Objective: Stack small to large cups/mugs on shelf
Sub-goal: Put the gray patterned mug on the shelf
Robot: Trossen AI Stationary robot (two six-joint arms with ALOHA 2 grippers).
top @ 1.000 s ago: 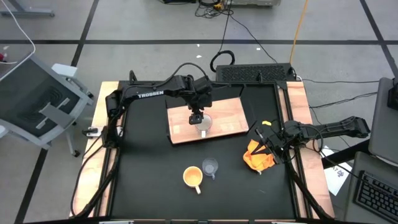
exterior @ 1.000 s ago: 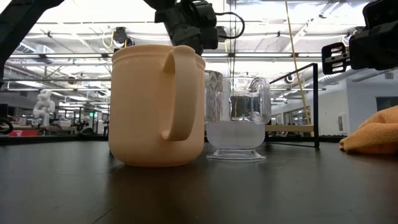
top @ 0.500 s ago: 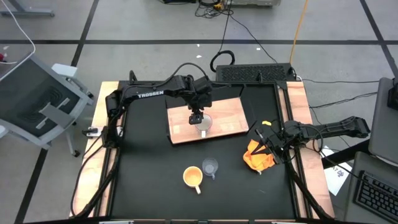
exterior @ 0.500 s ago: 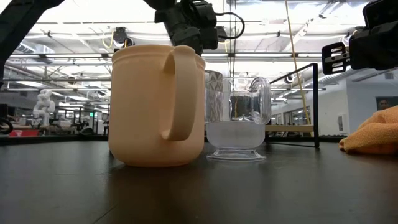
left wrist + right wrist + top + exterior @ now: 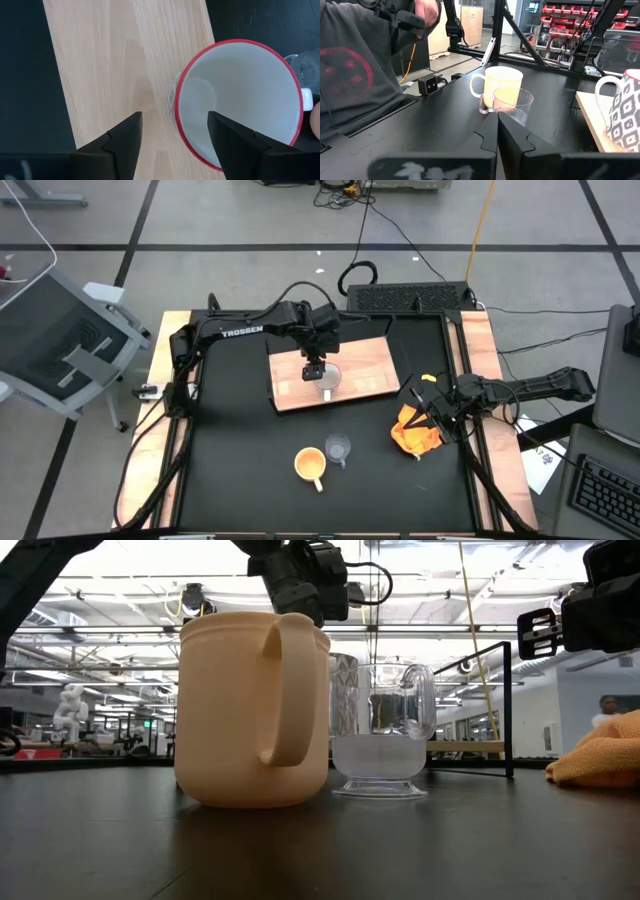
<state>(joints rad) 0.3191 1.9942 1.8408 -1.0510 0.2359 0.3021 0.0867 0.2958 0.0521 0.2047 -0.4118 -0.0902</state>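
On the flat, pale-grained wooden shelf (image 5: 335, 372) we see the round red-rimmed white mug (image 5: 328, 378) under our spread left gripper (image 5: 314, 368), and on the black table the yellow-orange mug (image 5: 310, 465) touching the clear glass cup (image 5: 338, 448) nearer us, right gripper (image 5: 428, 402) pressed together.

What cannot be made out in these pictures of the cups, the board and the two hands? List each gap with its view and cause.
- White mug's handle: in the low view, the yellow mug hides it.
- Wooden board: partly covered by the left arm in the high view.
- Left hand: too small in the high view to show its opening; the left wrist view shows it open.
- Right hand: fingers too small in the high view.
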